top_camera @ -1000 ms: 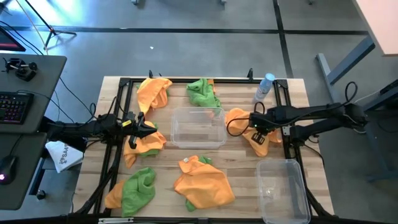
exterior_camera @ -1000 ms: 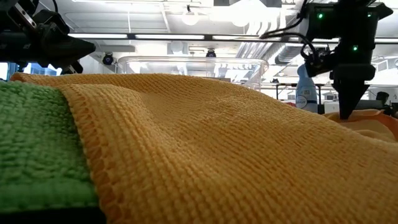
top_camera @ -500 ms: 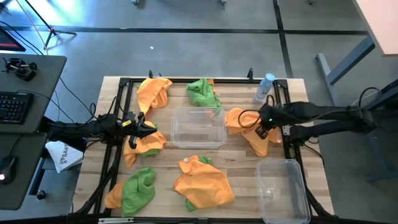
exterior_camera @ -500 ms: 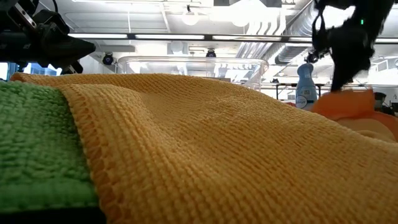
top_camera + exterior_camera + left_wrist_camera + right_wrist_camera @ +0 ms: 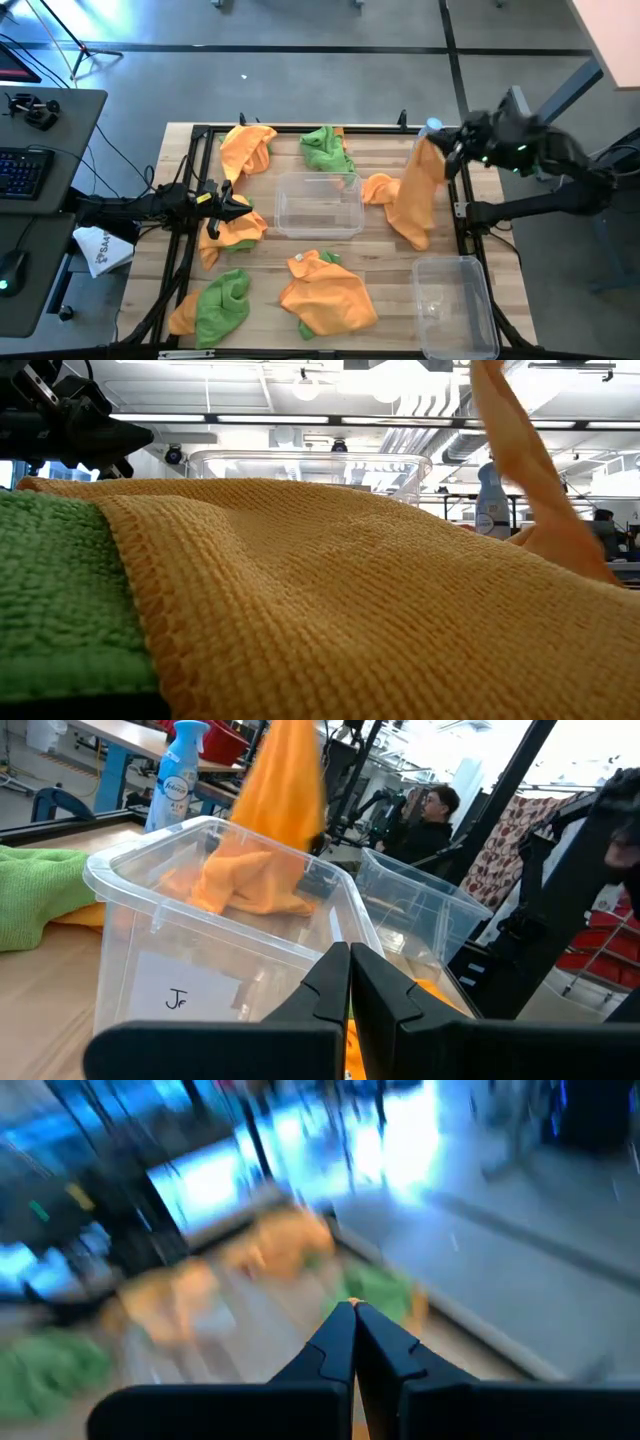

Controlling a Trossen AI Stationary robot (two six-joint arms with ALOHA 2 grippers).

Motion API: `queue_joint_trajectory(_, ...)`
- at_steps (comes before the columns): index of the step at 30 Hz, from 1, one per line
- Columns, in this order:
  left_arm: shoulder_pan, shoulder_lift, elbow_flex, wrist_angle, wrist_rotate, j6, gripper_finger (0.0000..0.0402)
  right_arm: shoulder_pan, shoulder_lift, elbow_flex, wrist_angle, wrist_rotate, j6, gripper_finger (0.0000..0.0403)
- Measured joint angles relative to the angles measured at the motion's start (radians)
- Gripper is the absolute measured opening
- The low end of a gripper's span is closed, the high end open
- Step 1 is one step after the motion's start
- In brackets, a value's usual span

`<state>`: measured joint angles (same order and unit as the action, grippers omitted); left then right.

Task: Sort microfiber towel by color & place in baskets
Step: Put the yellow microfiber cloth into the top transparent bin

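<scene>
- The right end effector point(image 5: 447, 152), in the upper right of the high view, is clenched on the top corner of an orange microfiber towel point(image 5: 412, 196), which hangs stretched down from it with its lower end on the table point(image 5: 385, 270).
- The left end effector point(image 5: 232, 210), at the left of the high view, is closed tight and rests over a crumpled orange towel point(image 5: 232, 232).
- One clear basket point(image 5: 319, 205) sits mid-table; the second basket point(image 5: 456, 305) sits at the lower right corner.
- Other towels lie scattered: an orange one point(image 5: 247, 148) and a green one point(image 5: 326, 148) along the top edge, a green one point(image 5: 222, 305) at lower left, an orange one point(image 5: 328, 295) at lower centre.
- A blue-capped bottle point(image 5: 426, 138) stands near the raised towel.
</scene>
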<state>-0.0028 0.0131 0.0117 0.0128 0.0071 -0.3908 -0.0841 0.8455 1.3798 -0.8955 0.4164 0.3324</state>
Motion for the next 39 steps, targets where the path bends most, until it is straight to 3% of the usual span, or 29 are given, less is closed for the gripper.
queue_joint_trajectory(9, 0.000, 0.000, 0.000, 0.000, 0.000, 0.000, 0.0000, 0.000, 0.216, 0.273, 0.185, -0.042, -0.216, 0.0000)
queue_joint_trajectory(14, 0.000, 0.000, 0.000, 0.000, 0.000, 0.000, 0.0000, 0.010, 0.384, 0.443, 0.237, -0.120, -0.253, 0.0000)
queue_joint_trajectory(27, 0.000, 0.000, 0.000, 0.000, 0.000, 0.000, 0.0000, 0.111, 0.757, 0.940, 0.294, -0.118, -0.341, 0.0000)
queue_joint_trajectory(33, 0.000, 0.000, 0.000, 0.000, 0.000, 0.000, 0.0000, 0.150, 0.834, 0.931, 0.235, 0.007, -0.316, 0.0000)
queue_joint_trajectory(39, 0.000, 0.000, 0.000, 0.000, 0.000, 0.000, 0.0000, 0.191, 0.899, 0.887, 0.039, 0.174, -0.140, 0.0000)
